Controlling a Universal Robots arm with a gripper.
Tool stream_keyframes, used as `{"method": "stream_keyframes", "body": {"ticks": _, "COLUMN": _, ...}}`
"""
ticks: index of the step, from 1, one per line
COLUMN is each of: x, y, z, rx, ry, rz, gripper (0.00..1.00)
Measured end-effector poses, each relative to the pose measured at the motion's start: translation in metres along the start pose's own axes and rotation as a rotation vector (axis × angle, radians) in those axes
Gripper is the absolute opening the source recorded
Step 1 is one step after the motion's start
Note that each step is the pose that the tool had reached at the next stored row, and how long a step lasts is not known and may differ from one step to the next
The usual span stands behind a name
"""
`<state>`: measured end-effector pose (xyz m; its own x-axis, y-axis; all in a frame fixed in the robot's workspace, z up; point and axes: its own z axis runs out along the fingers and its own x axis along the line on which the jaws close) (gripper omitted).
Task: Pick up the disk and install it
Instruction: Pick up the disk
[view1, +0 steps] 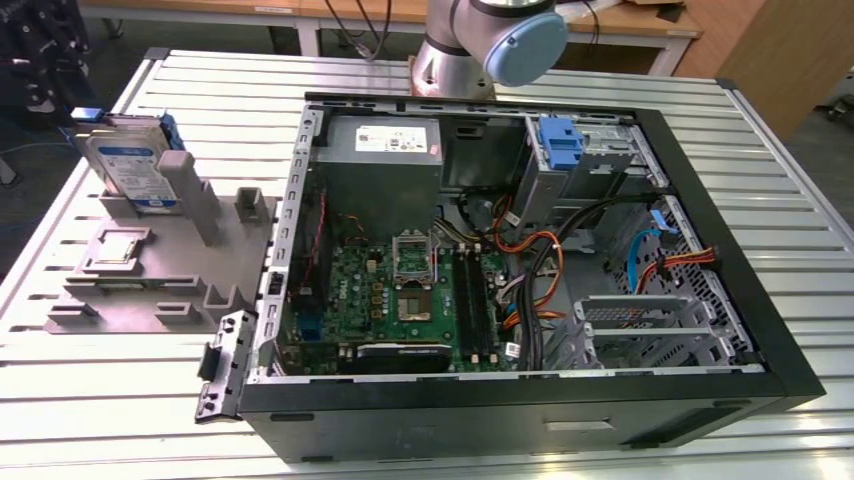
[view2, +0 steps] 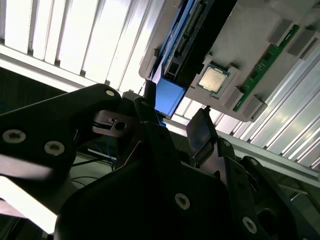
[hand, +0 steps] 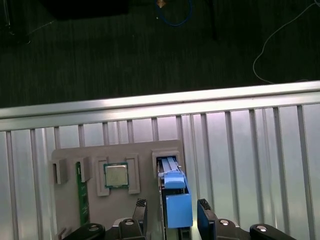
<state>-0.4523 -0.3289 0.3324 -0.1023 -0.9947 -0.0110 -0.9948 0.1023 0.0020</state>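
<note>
Well, disk upright in grey holder, upper left of exterior view; gripper parted, fingers flanking blue end, nothing clamped. Looks stiff, fairly heavy, smooth metal; best held across blue side rails

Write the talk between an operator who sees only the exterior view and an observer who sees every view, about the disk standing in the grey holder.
Operator: Where is the tool?
Observer: In the first wrist view the tool straddles the blue rail of the disk.
Operator: Has it gripped?
Observer: No; it is open, with a gap between each of its fingers and the rail.
</note>
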Motion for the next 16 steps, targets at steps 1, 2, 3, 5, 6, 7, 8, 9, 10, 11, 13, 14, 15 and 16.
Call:
{"method": "stream_keyframes", "body": {"ticks": 1, "x": -0.0001, "y": 0.0000, "z": 0.0010, "rx": 0.0000, "ry": 0.0000, "rz": 0.000, "gripper": 0.52}}
{"method": "stream_keyframes", "body": {"ticks": 2, "x": -0.0001, "y": 0.0000, "z": 0.0023, "rx": 0.0000, "ry": 0.0000, "rz": 0.000, "gripper": 0.52}}
{"method": "stream_keyframes", "body": {"ticks": 3, "x": -0.0001, "y": 0.0000, "z": 0.0039, "rx": 0.0000, "ry": -0.0001, "rz": 0.000, "gripper": 0.52}}
{"method": "stream_keyframes", "body": {"ticks": 5, "x": 0.0000, "y": 0.0000, "z": 0.0075, "rx": 0.0000, "ry": -0.0001, "rz": 0.000, "gripper": 0.52}}
{"method": "stream_keyframes", "body": {"ticks": 6, "x": 0.0000, "y": 0.0000, "z": 0.0093, "rx": 0.0000, "ry": -0.0001, "rz": 0.000, "gripper": 0.52}}
{"method": "stream_keyframes", "body": {"ticks": 7, "x": 0.0000, "y": 0.0000, "z": 0.0111, "rx": 0.0000, "ry": -0.0001, "rz": 0.000, "gripper": 0.52}}
{"method": "stream_keyframes", "body": {"ticks": 8, "x": 0.0000, "y": 0.0000, "z": 0.0130, "rx": 0.0000, "ry": 0.0000, "rz": 0.000, "gripper": 0.52}}
{"method": "stream_keyframes", "body": {"ticks": 9, "x": 0.0000, "y": -0.0001, "z": 0.0148, "rx": 0.0000, "ry": -0.0001, "rz": 0.000, "gripper": 0.52}}
{"method": "stream_keyframes", "body": {"ticks": 10, "x": 0.0000, "y": -0.0002, "z": 0.0166, "rx": 0.0000, "ry": 0.0000, "rz": 0.000, "gripper": 0.52}}
{"method": "stream_keyframes", "body": {"ticks": 11, "x": -0.0001, "y": -0.0002, "z": 0.0184, "rx": 0.0000, "ry": 0.0000, "rz": 0.000, "gripper": 0.52}}
{"method": "stream_keyframes", "body": {"ticks": 13, "x": -0.0001, "y": -0.0005, "z": 0.0219, "rx": -0.0014, "ry": 0.0001, "rz": 0.000, "gripper": 0.52}}
{"method": "stream_keyframes", "body": {"ticks": 14, "x": 0.0000, "y": -0.0006, "z": 0.0237, "rx": -0.0030, "ry": 0.0003, "rz": 0.000, "gripper": 0.52}}
{"method": "stream_keyframes", "body": {"ticks": 15, "x": 0.0000, "y": -0.0006, "z": 0.0256, "rx": -0.0045, "ry": 0.0005, "rz": 0.000, "gripper": 0.52}}
{"method": "stream_keyframes", "body": {"ticks": 16, "x": 0.0000, "y": -0.0006, "z": 0.0274, "rx": -0.0060, "ry": 0.0006, "rz": 0.000, "gripper": 0.52}}
